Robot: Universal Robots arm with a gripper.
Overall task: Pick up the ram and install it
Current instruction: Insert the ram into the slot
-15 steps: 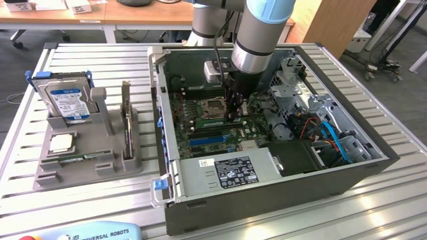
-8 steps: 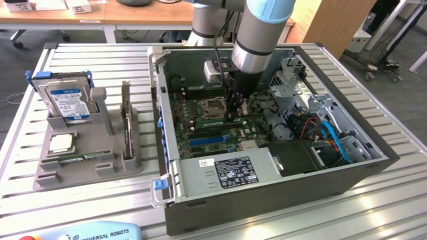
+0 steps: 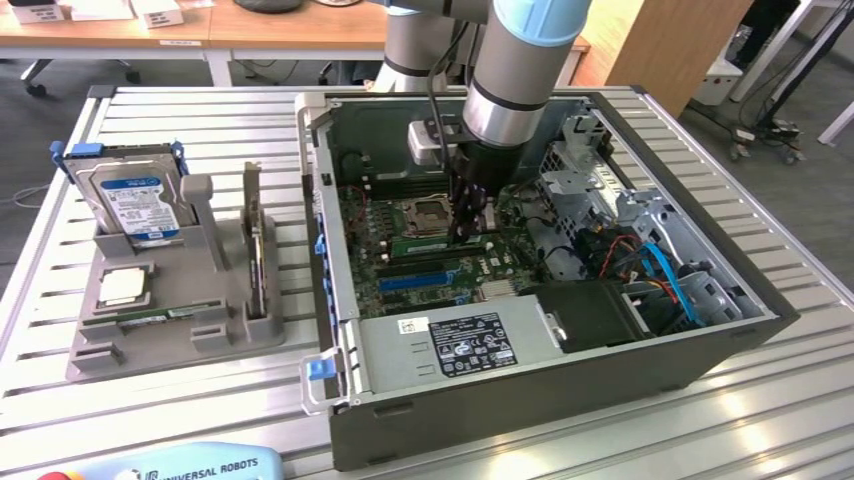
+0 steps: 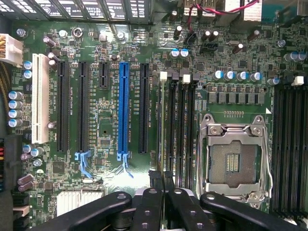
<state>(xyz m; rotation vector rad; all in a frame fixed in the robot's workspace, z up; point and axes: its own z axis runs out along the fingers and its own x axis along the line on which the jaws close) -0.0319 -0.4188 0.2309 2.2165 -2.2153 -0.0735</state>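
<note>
My gripper (image 3: 477,212) is down inside the open computer case (image 3: 534,380), just over the motherboard (image 3: 441,265) beside the empty processor socket (image 3: 424,212). A narrow green-and-yellow strip, the ram (image 3: 487,224), shows under the fingers, which look shut on it. In the wrist view the two dark fingertips (image 4: 155,180) sit close together at the gripper (image 4: 162,185), hiding the stick between them. They hang above the black memory slots (image 4: 180,130), which run next to the socket (image 4: 234,159).
A grey fixture (image 3: 174,330) at the exterior view's left holds a blue-labelled hard drive (image 3: 134,205), a square processor chip (image 3: 120,287) and a thin upright board (image 3: 251,230). Blue cables (image 3: 667,275), a drive cage (image 3: 587,190) and the power supply (image 3: 454,345) crowd the case.
</note>
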